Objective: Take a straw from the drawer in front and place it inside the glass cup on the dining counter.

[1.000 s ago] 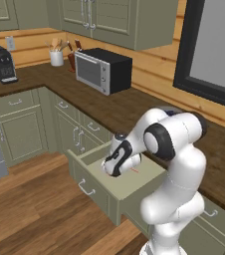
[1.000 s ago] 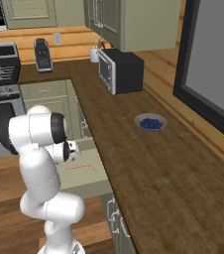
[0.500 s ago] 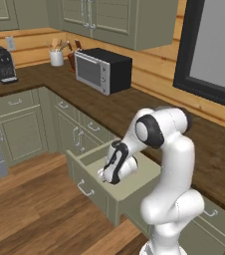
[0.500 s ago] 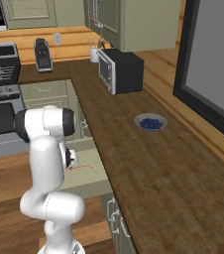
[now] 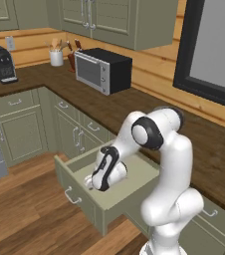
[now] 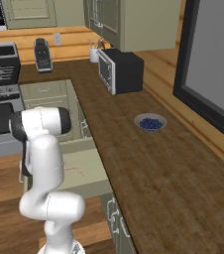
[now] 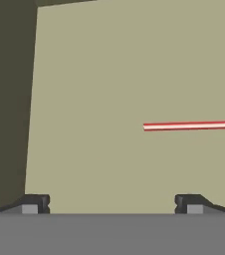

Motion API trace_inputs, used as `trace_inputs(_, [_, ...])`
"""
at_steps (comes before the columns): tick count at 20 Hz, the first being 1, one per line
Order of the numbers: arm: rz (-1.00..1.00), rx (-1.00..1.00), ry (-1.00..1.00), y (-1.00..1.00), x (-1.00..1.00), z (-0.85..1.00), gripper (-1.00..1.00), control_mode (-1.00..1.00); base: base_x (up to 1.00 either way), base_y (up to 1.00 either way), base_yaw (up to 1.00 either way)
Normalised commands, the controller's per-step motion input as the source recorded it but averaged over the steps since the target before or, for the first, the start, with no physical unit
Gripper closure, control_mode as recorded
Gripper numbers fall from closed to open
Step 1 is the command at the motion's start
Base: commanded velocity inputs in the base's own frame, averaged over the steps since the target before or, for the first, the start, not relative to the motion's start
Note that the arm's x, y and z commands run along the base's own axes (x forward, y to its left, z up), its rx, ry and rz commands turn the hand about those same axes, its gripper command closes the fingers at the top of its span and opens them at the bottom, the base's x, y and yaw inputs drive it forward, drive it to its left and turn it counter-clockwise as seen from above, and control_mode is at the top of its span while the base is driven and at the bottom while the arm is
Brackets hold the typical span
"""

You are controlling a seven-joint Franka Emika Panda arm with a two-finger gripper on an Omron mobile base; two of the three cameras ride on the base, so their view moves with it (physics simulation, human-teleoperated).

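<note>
The claw [image 7: 112, 203] hangs low inside the pulled-out drawer [image 5: 115, 199], its two tips spread wide apart with nothing between them. The straw [image 7: 191, 126] lies flat on the drawer floor just ahead of the claw, towards its right tip and untouched. To the claw's left in the hand view rises the drawer's dark inner wall.
</note>
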Motion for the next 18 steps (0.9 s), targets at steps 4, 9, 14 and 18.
trace_inputs(4, [0.0, 0.0, 0.0, 0.71, -0.42, 0.34, -1.0, -1.0, 0.0, 0.0, 0.0])
trace_inputs(9, [-0.03, -0.02, 0.0, -0.41, 0.04, 0.36, -1.0, -1.0, 0.0, 0.0, 0.0])
trace_inputs(14, [0.0, -0.04, 0.0, -0.82, 0.26, 0.02, -1.0, -1.0, 0.0, 0.0, 0.0])
trace_inputs(18, [0.01, 0.0, 0.0, -0.67, 0.5, 0.0, -1.0, -1.0, 0.0, 0.0, 0.0])
